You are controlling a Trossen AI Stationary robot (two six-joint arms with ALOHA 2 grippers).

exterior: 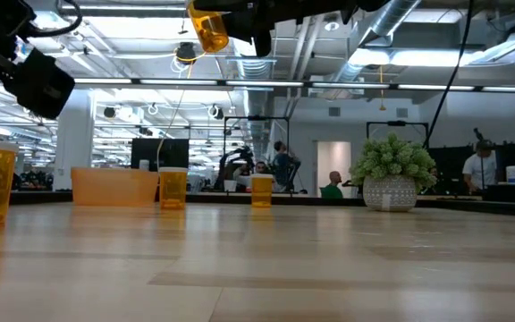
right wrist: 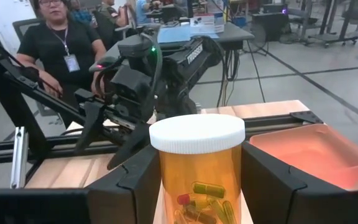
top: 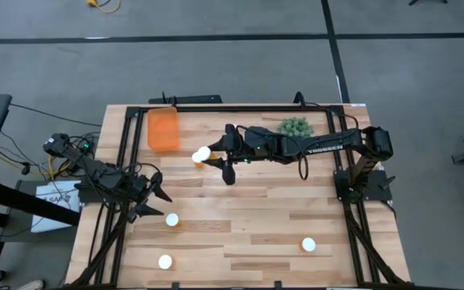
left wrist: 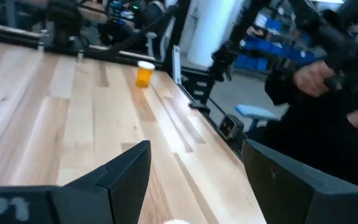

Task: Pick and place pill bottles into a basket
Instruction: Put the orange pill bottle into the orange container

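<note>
My right gripper (top: 209,158) is shut on a pill bottle (right wrist: 197,168), a translucent orange cylinder with a white cap and capsules inside. It holds the bottle high over the table, just off the near right corner of the orange basket (top: 164,129). The basket's open top (right wrist: 316,152) shows beside the bottle in the right wrist view. Five more pill bottles stand on their bases on the table (top: 171,219), (top: 165,262), (top: 308,244). My left gripper (left wrist: 194,180) is open at the table's left edge, with nothing between its fingers. My right gripper pinches the bottle's orange body (right wrist: 166,180), just below the cap, between its two fingers (right wrist: 135,186). The fingers come level from the table's right side. The bottle stands upright in the hold, cap up, lifted well clear of the table (exterior: 208,27).
A green spiky plant in a pot (top: 295,126) stands at the table's far right, beside my right arm. A person (right wrist: 61,43) sits beyond the table's left edge, behind my left arm. Bare wood lies across the middle and the near right.
</note>
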